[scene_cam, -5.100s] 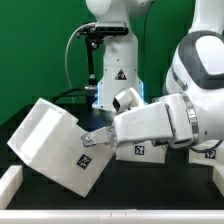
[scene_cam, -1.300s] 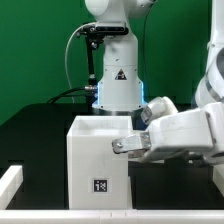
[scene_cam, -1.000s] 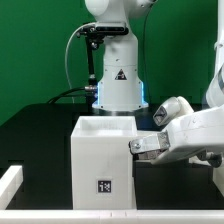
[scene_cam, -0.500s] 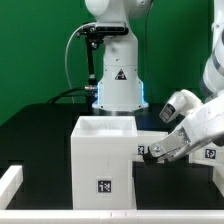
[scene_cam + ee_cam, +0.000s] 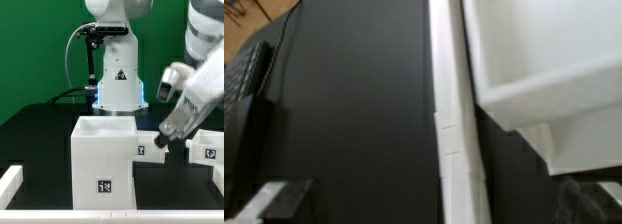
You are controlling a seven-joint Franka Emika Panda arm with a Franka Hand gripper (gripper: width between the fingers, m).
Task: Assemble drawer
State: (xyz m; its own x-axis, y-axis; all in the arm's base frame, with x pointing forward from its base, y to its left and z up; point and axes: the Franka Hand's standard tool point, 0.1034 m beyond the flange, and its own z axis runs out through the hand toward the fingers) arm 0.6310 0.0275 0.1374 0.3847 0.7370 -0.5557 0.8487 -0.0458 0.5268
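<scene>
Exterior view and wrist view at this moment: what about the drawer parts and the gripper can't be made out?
- Inside of the casing: exterior view, its own front wall hides it.
- The tray box behind it: exterior view, partly covered by the casing and the gripper.
- The second tray box: cut off by the exterior view's right edge.
- The fingers: wrist view, blurred and cut by the frame edge.

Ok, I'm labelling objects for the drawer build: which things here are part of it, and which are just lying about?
Job: large casing, tray box beside it, second tray box, open gripper.
Lying about: long white bar, at the exterior view's left.
</scene>
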